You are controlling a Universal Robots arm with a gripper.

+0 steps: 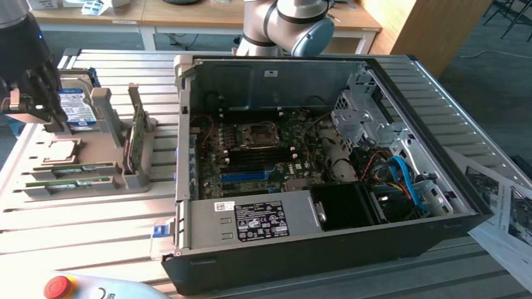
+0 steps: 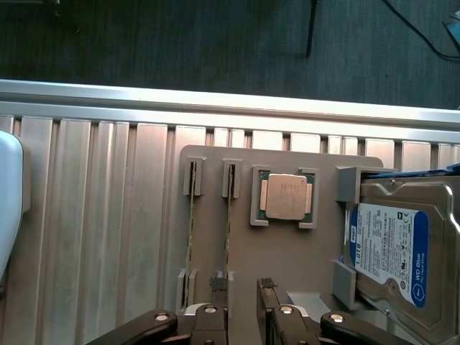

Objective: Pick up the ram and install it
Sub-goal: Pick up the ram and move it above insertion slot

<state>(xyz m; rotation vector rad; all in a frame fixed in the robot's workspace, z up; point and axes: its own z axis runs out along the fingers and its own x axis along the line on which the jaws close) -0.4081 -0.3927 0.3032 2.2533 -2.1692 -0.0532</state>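
Two ram sticks (image 2: 228, 223) (image 2: 190, 237) stand on edge in the slots of a grey fixture (image 2: 215, 162), seen as thin green lines in the wrist view. In the exterior view they lie at the fixture's near end (image 1: 73, 168). My gripper (image 2: 243, 286) hovers over the fixture, open, with nothing between its fingers (image 2: 218, 287). Both fingers are still well above the level of the ram sticks. In the exterior view the gripper (image 1: 50, 123) hangs at the far left, above the fixture (image 1: 99, 149).
A square silver processor (image 2: 286, 196) and a blue-labelled hard drive (image 2: 392, 248) share the fixture. The open computer case (image 1: 332, 249) with its motherboard (image 1: 249, 156) sits to the exterior view's right. A red stop button (image 1: 60, 286) is at the front, papers (image 1: 503, 199) far right.
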